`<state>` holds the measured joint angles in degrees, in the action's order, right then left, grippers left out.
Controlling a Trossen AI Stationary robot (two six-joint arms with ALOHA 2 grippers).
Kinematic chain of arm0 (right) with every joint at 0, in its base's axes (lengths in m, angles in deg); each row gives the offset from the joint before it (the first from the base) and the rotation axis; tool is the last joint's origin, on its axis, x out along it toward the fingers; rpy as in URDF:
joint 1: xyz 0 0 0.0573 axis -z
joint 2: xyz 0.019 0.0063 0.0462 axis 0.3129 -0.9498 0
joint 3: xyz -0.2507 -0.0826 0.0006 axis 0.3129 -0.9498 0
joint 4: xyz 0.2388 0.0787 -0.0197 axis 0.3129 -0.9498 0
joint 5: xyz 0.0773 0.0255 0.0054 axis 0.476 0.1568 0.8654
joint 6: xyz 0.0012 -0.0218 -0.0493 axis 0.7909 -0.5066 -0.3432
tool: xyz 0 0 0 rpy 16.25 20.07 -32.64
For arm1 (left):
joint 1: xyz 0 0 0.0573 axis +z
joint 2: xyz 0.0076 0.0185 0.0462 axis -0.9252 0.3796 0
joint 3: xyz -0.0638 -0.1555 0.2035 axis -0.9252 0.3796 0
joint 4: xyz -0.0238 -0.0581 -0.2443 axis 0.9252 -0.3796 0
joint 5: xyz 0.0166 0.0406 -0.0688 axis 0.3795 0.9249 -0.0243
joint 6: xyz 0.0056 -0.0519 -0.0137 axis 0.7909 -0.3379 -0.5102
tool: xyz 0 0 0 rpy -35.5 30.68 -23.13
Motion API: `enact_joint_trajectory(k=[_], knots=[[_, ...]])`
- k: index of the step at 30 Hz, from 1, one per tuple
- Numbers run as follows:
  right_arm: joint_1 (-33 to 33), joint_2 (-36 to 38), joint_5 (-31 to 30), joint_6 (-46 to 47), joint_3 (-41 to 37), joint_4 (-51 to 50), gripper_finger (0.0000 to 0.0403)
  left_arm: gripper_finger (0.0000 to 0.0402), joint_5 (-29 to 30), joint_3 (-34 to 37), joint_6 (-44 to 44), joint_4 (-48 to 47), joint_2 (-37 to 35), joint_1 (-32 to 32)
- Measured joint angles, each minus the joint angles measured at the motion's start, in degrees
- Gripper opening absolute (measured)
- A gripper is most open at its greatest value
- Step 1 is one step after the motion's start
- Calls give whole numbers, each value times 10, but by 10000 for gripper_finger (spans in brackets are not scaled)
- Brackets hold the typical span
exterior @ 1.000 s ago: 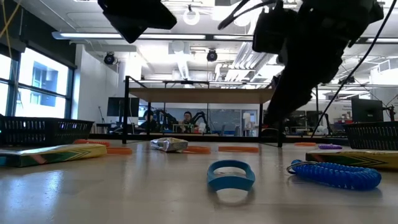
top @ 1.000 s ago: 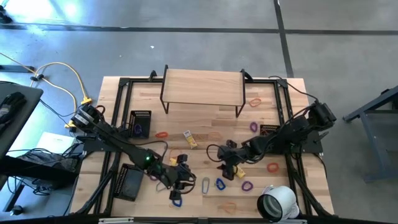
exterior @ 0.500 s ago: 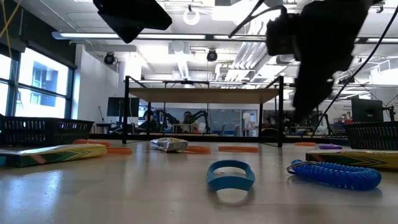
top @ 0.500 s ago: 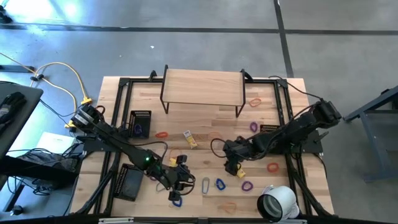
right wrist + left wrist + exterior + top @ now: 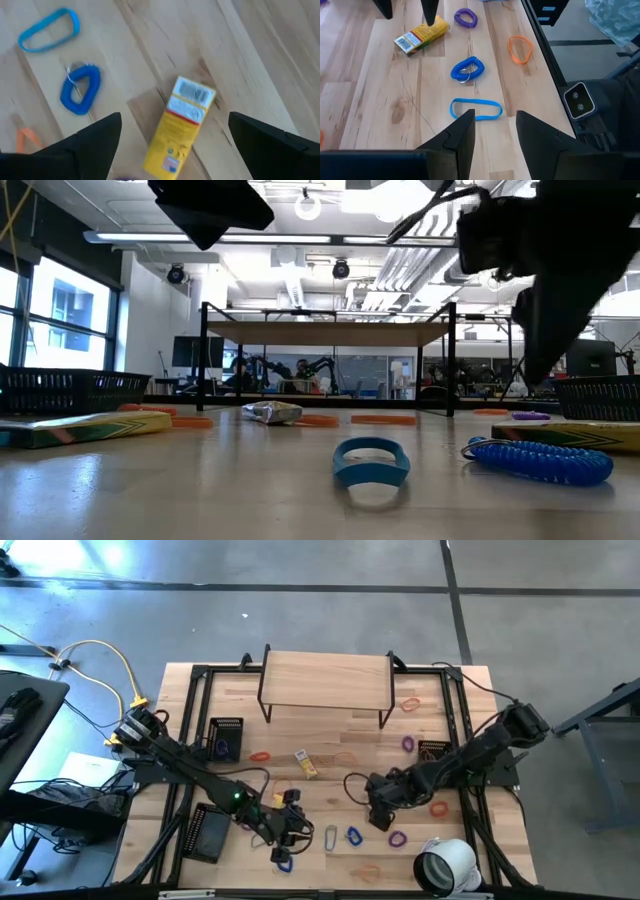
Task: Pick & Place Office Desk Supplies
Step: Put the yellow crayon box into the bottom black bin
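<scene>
right claw [image 5: 170, 145] hangs released over the yellow packet [image 5: 182, 127] near the tabletop's front edge; left claw [image 5: 492, 132] released above a blue band [image 5: 476, 109]. most supplies lie loose, so sorting looks barely begun.

Two dark jointed arms, black cables looped alongside; green light on left arm [image 5: 237, 796].

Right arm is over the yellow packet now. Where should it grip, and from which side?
Grip the yellow packet across its narrow width at mid-length, coming straight down. It lies flat on the table, and the right gripper hangs open astride it; the long sides look clear.
</scene>
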<state>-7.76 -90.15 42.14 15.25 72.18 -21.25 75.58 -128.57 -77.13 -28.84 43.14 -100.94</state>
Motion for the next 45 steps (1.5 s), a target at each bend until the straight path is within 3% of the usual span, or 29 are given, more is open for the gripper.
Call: enact_joint_trajectory(k=[9, 24, 37, 45], knots=[[-21, -1, -68, 26, 0, -1, 340, 139, 0, 0, 0, -3, 0, -3], [-36, -2, -57, 56, -42, 48, 316, 139, 0, 0, 0, -3, 0, -3], [-37, -108, -72, -3, -38, 72, 297, 139, 0, 0, 0, -5, 0, -3], [-37, -111, -74, 12, -38, 64, 235, 139, 0, 0, 0, -5, 0, -3]])
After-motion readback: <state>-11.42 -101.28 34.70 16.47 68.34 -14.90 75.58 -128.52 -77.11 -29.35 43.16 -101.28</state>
